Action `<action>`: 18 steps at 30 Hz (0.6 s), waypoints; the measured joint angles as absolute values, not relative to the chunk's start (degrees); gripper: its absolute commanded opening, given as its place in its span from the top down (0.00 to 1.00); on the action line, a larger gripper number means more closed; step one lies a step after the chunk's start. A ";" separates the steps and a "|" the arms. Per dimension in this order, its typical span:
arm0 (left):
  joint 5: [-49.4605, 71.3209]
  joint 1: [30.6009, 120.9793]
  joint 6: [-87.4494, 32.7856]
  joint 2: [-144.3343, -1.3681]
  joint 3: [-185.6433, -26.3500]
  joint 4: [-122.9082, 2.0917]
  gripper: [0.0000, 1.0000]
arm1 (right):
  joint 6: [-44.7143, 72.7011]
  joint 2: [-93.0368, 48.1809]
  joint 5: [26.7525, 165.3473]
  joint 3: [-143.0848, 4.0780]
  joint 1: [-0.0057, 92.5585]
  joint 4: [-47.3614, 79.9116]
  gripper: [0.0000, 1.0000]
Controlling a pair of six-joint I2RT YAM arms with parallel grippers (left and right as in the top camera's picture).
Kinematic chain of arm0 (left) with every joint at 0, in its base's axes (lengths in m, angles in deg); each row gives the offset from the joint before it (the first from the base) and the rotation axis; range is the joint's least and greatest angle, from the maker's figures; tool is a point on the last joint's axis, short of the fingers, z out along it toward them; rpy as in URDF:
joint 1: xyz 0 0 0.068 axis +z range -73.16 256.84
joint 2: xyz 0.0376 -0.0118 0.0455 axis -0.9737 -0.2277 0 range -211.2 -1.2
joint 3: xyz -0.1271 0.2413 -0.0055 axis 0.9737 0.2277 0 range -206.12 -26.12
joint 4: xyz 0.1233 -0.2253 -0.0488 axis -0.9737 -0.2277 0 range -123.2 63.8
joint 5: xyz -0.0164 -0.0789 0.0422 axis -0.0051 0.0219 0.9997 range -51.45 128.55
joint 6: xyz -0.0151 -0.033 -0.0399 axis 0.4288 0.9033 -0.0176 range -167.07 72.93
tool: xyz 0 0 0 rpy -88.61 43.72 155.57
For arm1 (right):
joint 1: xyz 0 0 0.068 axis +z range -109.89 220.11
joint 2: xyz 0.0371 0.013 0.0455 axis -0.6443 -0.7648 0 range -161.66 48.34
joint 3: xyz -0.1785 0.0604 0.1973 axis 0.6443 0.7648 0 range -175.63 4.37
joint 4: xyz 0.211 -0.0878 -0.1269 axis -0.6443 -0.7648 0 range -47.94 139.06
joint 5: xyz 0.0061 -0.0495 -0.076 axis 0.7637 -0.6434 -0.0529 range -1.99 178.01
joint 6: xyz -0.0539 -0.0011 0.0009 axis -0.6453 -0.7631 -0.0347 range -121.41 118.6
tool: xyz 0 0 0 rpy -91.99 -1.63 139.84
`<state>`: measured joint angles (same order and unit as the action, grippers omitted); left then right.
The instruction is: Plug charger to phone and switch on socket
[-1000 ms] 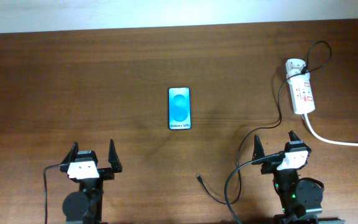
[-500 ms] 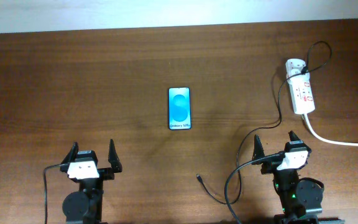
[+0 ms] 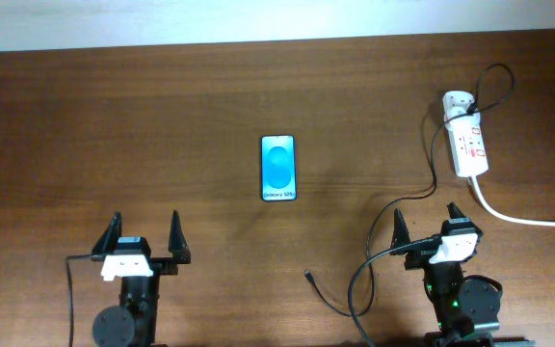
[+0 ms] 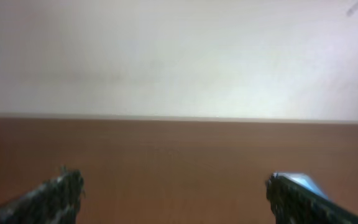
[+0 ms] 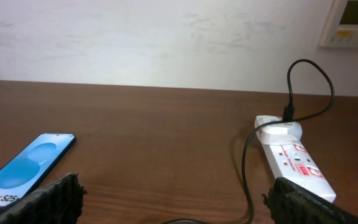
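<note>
The phone point(image 3: 278, 168) lies flat at the centre of the table point(image 3: 114, 116). The socket point(image 3: 470, 146) lies at far right, well apart from it. The charger point(image 3: 456, 100) sits on the socket's far end, and its connector tip point(image 3: 307, 275) rests near the front edge.

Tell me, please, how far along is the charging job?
Done: the charger plug already sits in the socket. In hand: nothing; the left gripper and right gripper are open and empty. Left: the cable tip lies on the table, apart from the phone; whether the socket is on cannot be read.

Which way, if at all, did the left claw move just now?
Yes, slightly. The left claw has its white body a little farther left and nearer the bottom edge, away from the phone, which stayed put.
</note>
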<state>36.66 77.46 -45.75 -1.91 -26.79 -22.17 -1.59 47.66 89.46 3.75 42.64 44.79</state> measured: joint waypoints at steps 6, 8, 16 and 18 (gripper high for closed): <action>29.86 77.46 -41.83 -7.16 -33.80 -13.58 0.01 | -1.59 47.68 89.46 3.75 42.64 44.81 0.02; 29.27 77.46 -41.42 -17.85 -45.04 -18.30 0.01 | -1.59 47.66 89.44 3.75 42.64 44.81 0.02; 2.93 77.64 -42.71 -64.75 -85.41 -46.93 0.01 | -1.57 47.66 89.31 3.75 42.68 44.79 0.02; 0.79 77.57 -41.05 -68.38 -88.53 -51.89 0.01 | -1.59 47.63 89.33 3.75 42.68 44.79 0.02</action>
